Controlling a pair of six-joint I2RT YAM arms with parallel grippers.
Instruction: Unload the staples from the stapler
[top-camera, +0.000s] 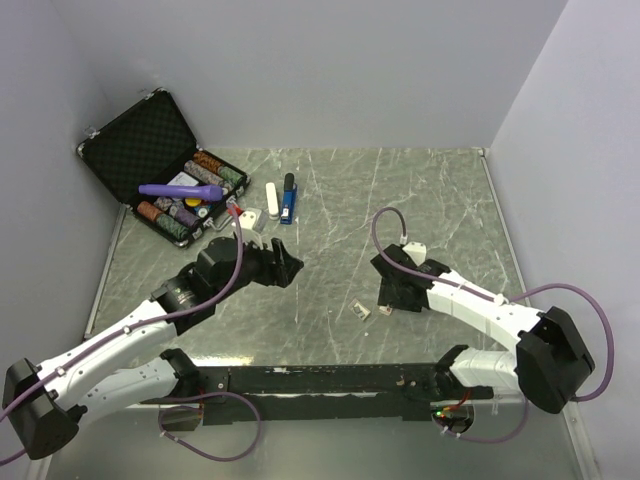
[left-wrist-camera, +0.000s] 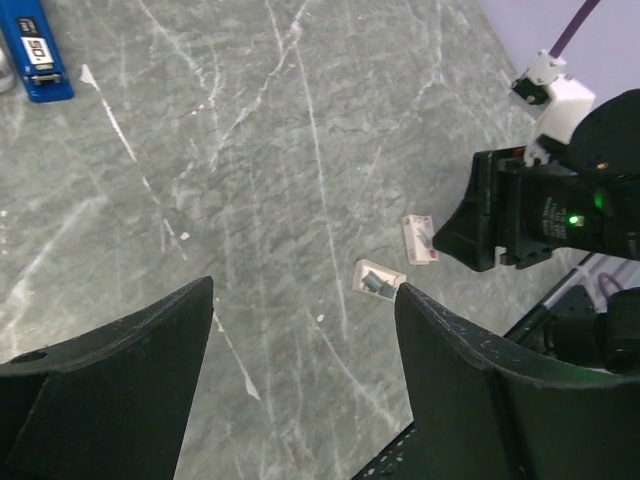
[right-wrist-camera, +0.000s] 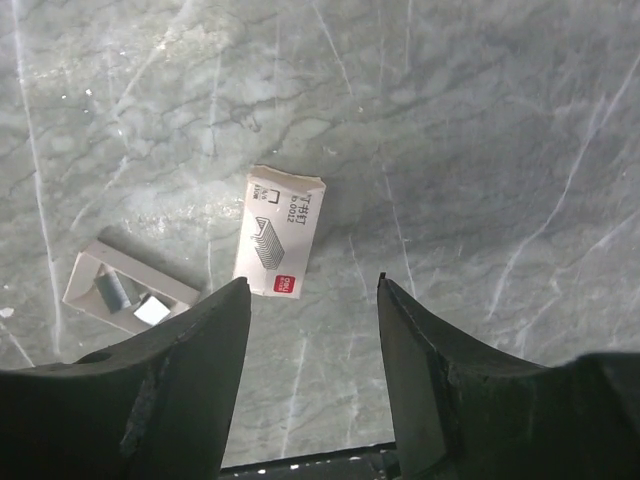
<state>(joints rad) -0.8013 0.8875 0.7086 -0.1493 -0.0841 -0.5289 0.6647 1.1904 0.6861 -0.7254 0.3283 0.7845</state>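
The blue stapler (top-camera: 288, 200) with a black top lies closed on the table at the back, next to a white oblong bar (top-camera: 271, 198). Its blue end shows at the top left of the left wrist view (left-wrist-camera: 35, 50). My left gripper (top-camera: 290, 270) is open and empty over bare table (left-wrist-camera: 305, 290), well short of the stapler. My right gripper (top-camera: 385, 298) is open and empty (right-wrist-camera: 313, 285), just above a white staple box sleeve (right-wrist-camera: 280, 232). An open staple tray (right-wrist-camera: 130, 290) lies to its left. No loose staples from the stapler show.
An open black case (top-camera: 140, 150) with poker chips stands at the back left, with a purple tube (top-camera: 180, 190) across it. The sleeve (left-wrist-camera: 420, 238) and tray (left-wrist-camera: 380, 279) lie between the two grippers. A black rail (top-camera: 320, 380) runs along the near edge.
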